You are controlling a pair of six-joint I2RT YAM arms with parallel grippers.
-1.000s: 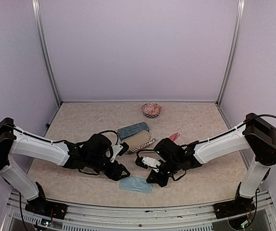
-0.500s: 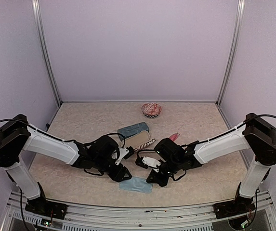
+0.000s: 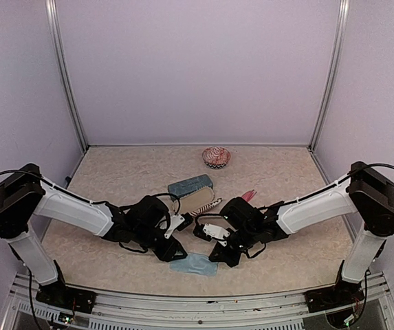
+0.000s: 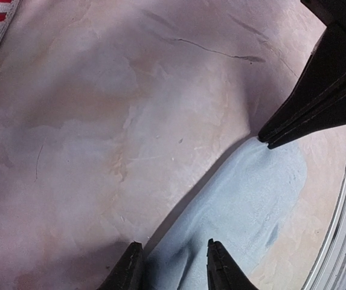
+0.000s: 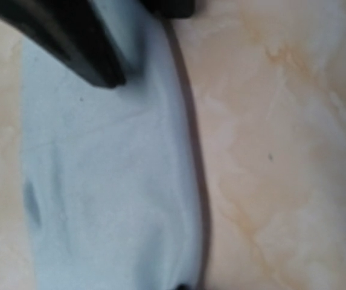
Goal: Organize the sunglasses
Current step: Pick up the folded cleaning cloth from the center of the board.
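Both arms are low at the near edge of the desk (image 3: 124, 172), working a light blue pouch (image 3: 193, 263) that lies flat there. My left fingers (image 4: 130, 269) are closing, a narrow gap between them, straddling one end of the fabric. My right fingers (image 4: 317, 90) look clenched tip to tip on the opposite edge; I judge that a pinch on the cloth, the contact itself too small to confirm.

The pink-red sunglasses (image 3: 249, 194) lie folded right of desk centre, just behind the right arm and well apart from the light blue pouch. I can't find the dark reddish-brown pair in any view, possibly hidden. The blue-teal case (image 3: 190, 185) and patterned pouch (image 3: 200, 201) sit near desk centre, touching or nearly so.

Handling call: the pink-red sunglasses should be very light, with a thin stiff frame, slick plastic and scratch-prone lenses. I'd grip across the folded frame at the bridge or over the stacked temples, light squeeze, never on a lens or a single temple tip, which would flex or twist out. The slim profile sits low on the desk, so the fingers must come right down. The pouch is floppy; its mouth needs holding open from both sides.
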